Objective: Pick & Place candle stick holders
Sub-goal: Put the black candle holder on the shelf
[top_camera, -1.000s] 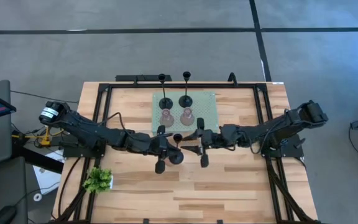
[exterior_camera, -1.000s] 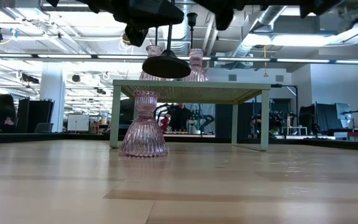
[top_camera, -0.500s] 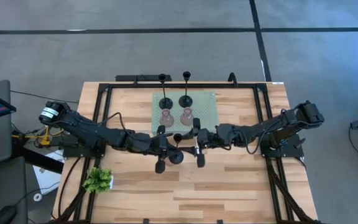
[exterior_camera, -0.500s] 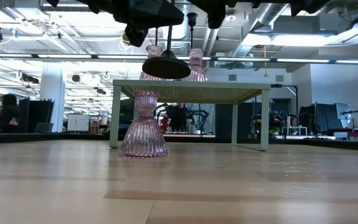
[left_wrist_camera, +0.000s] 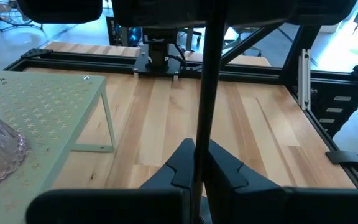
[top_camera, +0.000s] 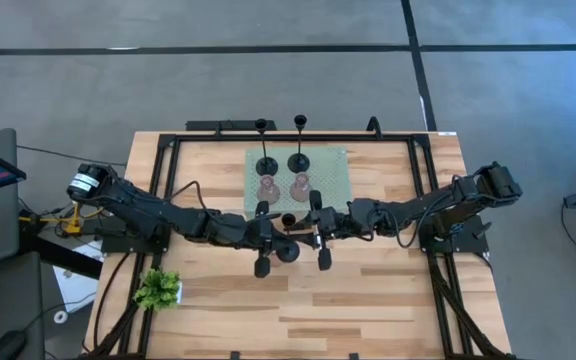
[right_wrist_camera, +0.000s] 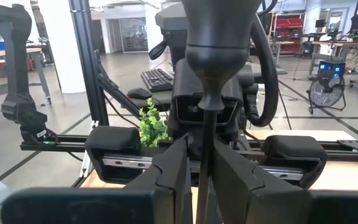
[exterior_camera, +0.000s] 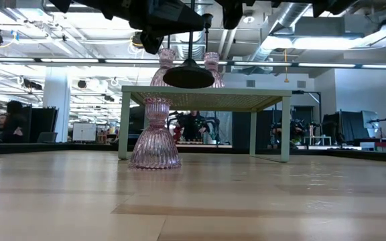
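High view: a handover is judged in hand; a black candle stick holder [top_camera: 287, 247] is held mid-counter between left gripper [top_camera: 271, 237] and right gripper [top_camera: 309, 231], near of the pale green stand [top_camera: 334, 178]

Low view: its round base hangs above the counter [exterior_camera: 246, 201]

Left wrist view: jaws are clamped on the stem

Right wrist view: jaws stand narrowly apart around the stem; firm closing is called for next

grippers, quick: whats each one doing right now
left gripper: shut on the black candle holder stem.
right gripper: around the same stem; grip cannot be told.
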`<state>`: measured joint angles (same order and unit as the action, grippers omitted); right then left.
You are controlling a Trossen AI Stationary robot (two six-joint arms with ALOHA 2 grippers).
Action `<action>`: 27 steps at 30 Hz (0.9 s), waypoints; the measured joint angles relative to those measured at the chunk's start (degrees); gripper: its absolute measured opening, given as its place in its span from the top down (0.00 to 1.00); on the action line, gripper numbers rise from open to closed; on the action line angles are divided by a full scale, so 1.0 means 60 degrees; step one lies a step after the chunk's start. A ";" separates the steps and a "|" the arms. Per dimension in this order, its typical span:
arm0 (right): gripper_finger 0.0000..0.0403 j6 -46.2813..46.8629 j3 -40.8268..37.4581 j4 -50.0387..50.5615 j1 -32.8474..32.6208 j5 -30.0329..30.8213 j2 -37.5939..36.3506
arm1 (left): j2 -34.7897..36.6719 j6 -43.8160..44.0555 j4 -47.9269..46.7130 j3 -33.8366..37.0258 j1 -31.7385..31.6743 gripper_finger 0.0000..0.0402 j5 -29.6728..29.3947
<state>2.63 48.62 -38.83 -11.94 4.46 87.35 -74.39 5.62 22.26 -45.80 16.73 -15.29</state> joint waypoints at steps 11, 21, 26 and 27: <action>0.97 -0.0149 0.0000 0.0015 0.0000 0.0008 -0.0007 | 0.0000 -0.0218 0.0184 0.0000 0.0004 0.93 -0.0001; 0.99 -0.0436 -0.0011 0.0927 -0.0197 0.0371 -0.0276 | 0.0051 -0.0964 0.0266 0.0000 0.0022 0.87 -0.0037; 1.00 -0.0663 -0.0018 0.2038 -0.0397 0.1069 -0.1001 | 0.0051 -0.0973 0.0254 0.0000 0.0023 0.79 -0.0039; 1.00 -0.0675 -0.0018 0.2277 -0.0448 0.1109 -0.1164 | 0.0051 -0.0975 0.0243 0.0000 0.0026 0.78 -0.0037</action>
<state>-1.42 48.51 -25.17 -14.63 11.11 80.37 -74.08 -0.23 23.72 -45.80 16.88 -15.51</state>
